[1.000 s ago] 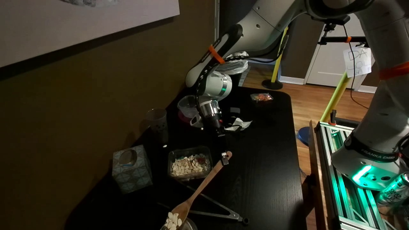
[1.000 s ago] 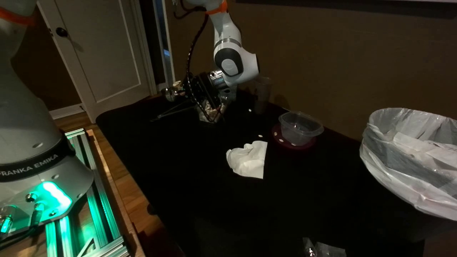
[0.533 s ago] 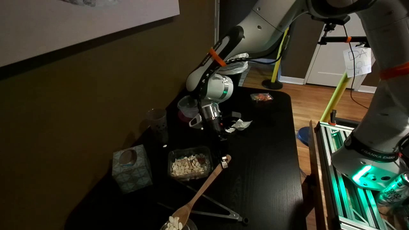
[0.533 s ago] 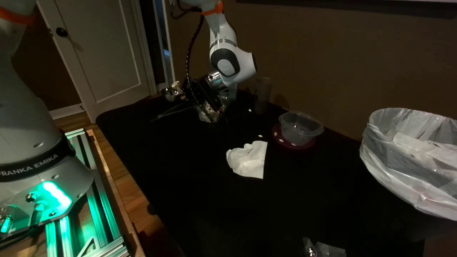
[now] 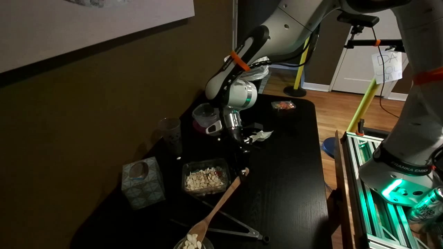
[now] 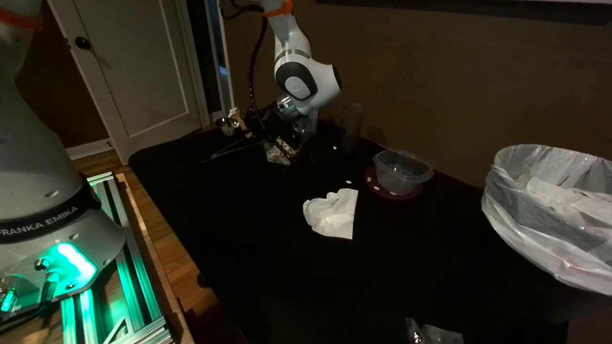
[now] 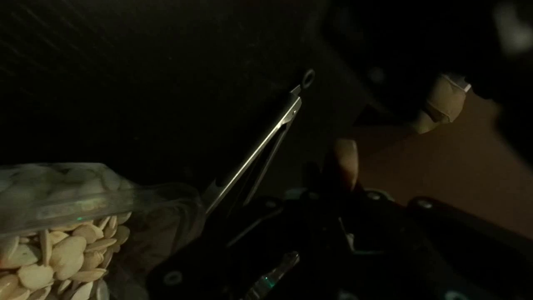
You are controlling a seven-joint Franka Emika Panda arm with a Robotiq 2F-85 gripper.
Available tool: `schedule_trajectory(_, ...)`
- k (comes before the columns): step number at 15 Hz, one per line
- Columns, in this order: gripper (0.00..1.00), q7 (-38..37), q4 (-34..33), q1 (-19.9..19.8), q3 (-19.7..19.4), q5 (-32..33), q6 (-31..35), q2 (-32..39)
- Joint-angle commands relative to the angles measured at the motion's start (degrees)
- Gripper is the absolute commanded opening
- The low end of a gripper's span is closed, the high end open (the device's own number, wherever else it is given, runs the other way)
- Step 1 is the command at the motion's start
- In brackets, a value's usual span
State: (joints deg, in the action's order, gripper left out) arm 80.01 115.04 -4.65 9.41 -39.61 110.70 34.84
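Claw gripping wooden spoon, handle lower than before

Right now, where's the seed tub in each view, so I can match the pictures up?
In an exterior view: the tub is below centre, slightly left, tongs beneath it.
In an exterior view: the tub is just above centre, slightly left, partly hidden, tongs to its left.
Wrist view: the tub is at bottom left, cut off by the frame.
Shared landmark: the tongs, visible in all three.
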Motion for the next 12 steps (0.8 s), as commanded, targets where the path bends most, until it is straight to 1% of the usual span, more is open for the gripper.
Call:
schedule_trajectory(1, 0.03, 4.4, 4.5, 0.6, 0.5, -2.6, 6.9, -3.2)
schedule_trajectory(6, 0.03, 6.9, 7.3, 1.1, 2.1, -7.7, 15.3, -4.4)
schedule_trajectory(9, 0.03, 10.8, 8.7, 1.3, 2.9, -10.9, 19.6, -5.3)
schedule_trajectory(10, 0.03, 9.5, 8.2, 1.6, 2.3, -9.1, 17.2, -5.1)
schedule_trajectory(12, 0.03, 7.5, 7.7, 1.5, 1.5, -7.5, 13.7, -5.0)
